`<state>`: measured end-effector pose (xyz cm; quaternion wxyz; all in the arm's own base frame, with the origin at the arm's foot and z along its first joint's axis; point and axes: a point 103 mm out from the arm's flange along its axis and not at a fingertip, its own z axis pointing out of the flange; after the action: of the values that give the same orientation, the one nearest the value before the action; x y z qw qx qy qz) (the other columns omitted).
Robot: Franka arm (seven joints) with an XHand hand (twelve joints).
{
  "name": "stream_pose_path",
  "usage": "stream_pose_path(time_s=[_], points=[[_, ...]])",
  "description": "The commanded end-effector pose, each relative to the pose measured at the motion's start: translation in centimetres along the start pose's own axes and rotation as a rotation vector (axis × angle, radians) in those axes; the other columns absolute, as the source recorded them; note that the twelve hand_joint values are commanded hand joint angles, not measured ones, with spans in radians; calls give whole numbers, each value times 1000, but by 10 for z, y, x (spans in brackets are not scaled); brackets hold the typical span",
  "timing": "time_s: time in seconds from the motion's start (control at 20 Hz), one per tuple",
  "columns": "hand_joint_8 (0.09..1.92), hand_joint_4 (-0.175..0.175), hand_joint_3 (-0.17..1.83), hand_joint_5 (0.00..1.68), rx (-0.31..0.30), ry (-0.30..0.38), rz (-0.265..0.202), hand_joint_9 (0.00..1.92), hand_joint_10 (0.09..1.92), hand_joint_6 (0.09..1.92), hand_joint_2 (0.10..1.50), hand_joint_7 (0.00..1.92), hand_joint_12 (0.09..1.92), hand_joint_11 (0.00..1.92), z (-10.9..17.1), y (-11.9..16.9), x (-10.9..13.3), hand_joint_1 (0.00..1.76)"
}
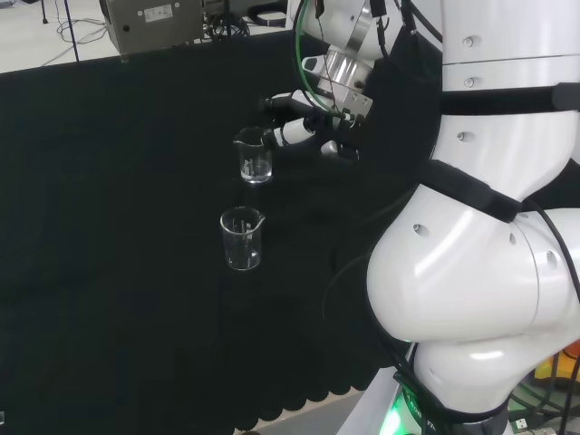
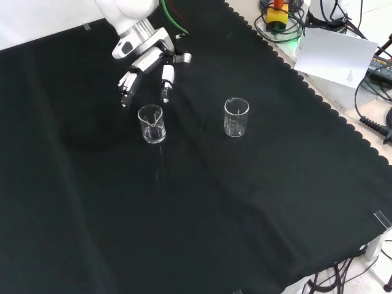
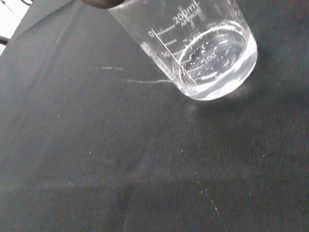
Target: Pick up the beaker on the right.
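Two clear glass beakers stand upright on the black cloth. In the head view the farther beaker (image 1: 255, 156) is just left of the hand (image 1: 304, 124), and the nearer beaker (image 1: 242, 237) stands apart toward the front. In the front view the hand (image 2: 149, 65) hovers just behind the left beaker (image 2: 152, 124), its fingers straight and spread, not touching the glass; the right beaker (image 2: 236, 117) stands alone. The wrist view looks down on a beaker (image 3: 203, 46) with printed scale marks, close under the palm.
The arm's large white links (image 1: 480, 227) stand at the right of the head view. Beyond the cloth's scalloped edge in the front view lie cables and a white sheet (image 2: 337, 55). A grey box (image 1: 154, 23) sits past the far edge in the head view.
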<state>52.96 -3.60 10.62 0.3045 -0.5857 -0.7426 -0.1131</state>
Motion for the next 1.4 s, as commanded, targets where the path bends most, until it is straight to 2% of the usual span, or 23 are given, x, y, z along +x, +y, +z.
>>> stream_pose_path(time_s=[0.05,0.25,0.7,1.4], points=[[670,-46,-175,358,12,65,-45,350,643,87,943,176,1412,59,16,5,-10,855],[670,-44,-175,349,27,87,-75,337,642,87,939,165,1413,40,24,9,-14,860],[673,-40,-175,338,37,110,-103,326,643,87,931,164,1416,13,37,17,-12,862],[677,-39,-175,347,-29,208,-136,318,641,87,915,177,1422,1,52,27,-17,863]])
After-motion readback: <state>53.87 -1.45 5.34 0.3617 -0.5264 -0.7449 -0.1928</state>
